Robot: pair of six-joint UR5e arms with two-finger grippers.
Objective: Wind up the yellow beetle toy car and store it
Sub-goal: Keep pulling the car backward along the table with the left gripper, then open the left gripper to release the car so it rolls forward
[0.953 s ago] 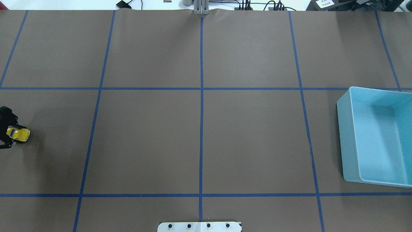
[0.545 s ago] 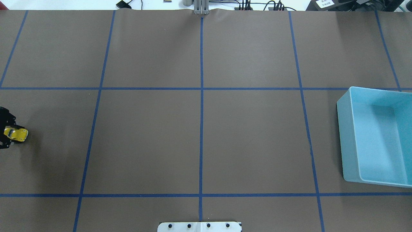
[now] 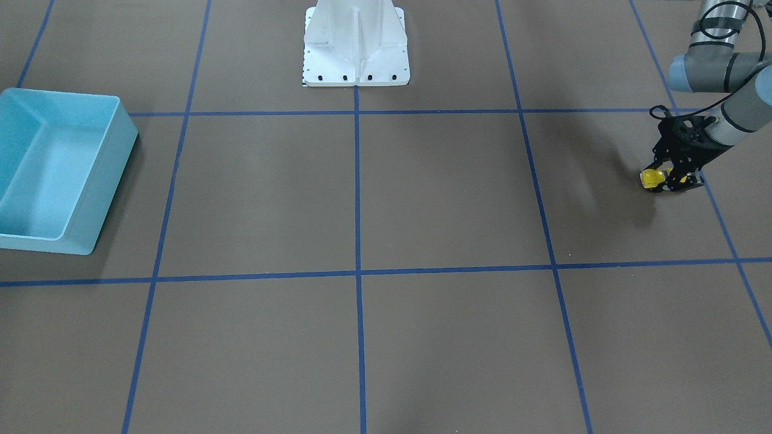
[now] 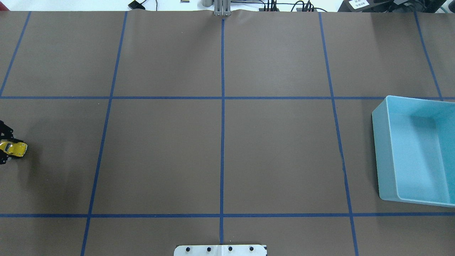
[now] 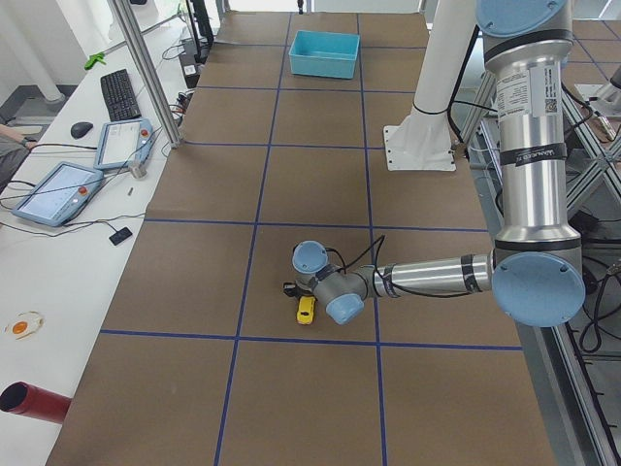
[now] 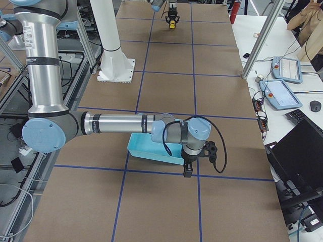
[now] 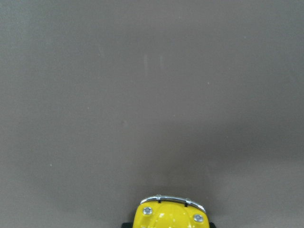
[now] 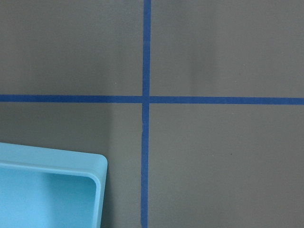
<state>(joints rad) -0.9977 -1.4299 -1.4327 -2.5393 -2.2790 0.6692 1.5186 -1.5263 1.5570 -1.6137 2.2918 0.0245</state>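
The yellow beetle toy car (image 4: 15, 148) is at the table's far left edge in the overhead view. My left gripper (image 4: 6, 148) is shut on it, black fingers on both of its sides, low over the brown mat. The car also shows in the front-facing view (image 3: 651, 178), with the left gripper (image 3: 664, 181) reaching in from the right. The left wrist view shows its nose and silver bumper (image 7: 171, 214). My right gripper (image 6: 187, 173) hangs beside the light blue bin (image 6: 151, 151). I cannot tell whether it is open or shut.
The light blue bin (image 4: 382, 149) stands empty at the table's right edge in the overhead view, and at the left in the front-facing view (image 3: 111, 169) and the right wrist view (image 8: 52, 157). Blue tape lines grid the brown mat (image 4: 220, 142). The white robot base (image 3: 356, 42) stands at the near edge.
My left gripper has moved a little toward the table's left edge, taking the yellow car with it. The bin has not moved.
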